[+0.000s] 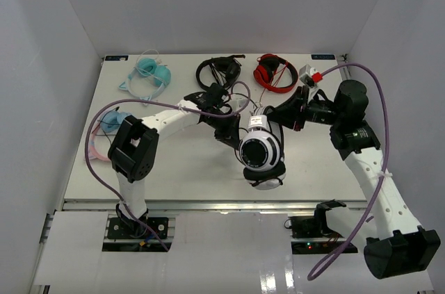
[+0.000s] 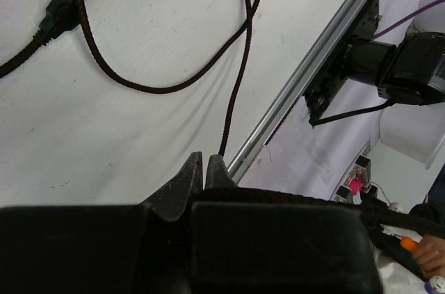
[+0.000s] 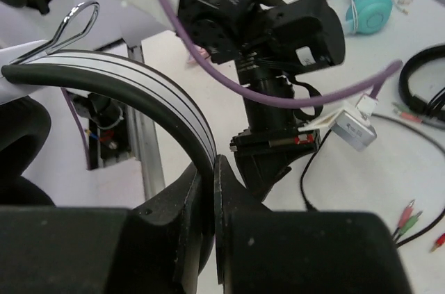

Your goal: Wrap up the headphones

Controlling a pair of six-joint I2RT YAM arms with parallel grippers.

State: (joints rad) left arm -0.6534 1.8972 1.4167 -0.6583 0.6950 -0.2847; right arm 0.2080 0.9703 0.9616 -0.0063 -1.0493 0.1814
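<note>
The white headphones (image 1: 261,149) with round white-and-black cups hang mid-table, lifted off the surface. My right gripper (image 1: 275,116) is shut on their white headband (image 3: 132,82); in the right wrist view the band runs down between the closed fingers of the right gripper (image 3: 208,169). My left gripper (image 1: 231,137) sits just left of the cups. In the left wrist view the left gripper (image 2: 204,162) is shut, and the thin black cable (image 2: 240,64) runs up from its tips and loops over the table. The cable (image 1: 240,92) also loops behind the headphones.
All-black headphones (image 1: 217,70), red headphones (image 1: 273,71) and teal headphones (image 1: 149,73) lie along the table's far edge. A small white-and-red box (image 1: 311,76) sits on the purple cable at my right wrist. A blue and pink item (image 1: 108,127) lies at the left edge. The table's metal front rail (image 2: 306,78) shows.
</note>
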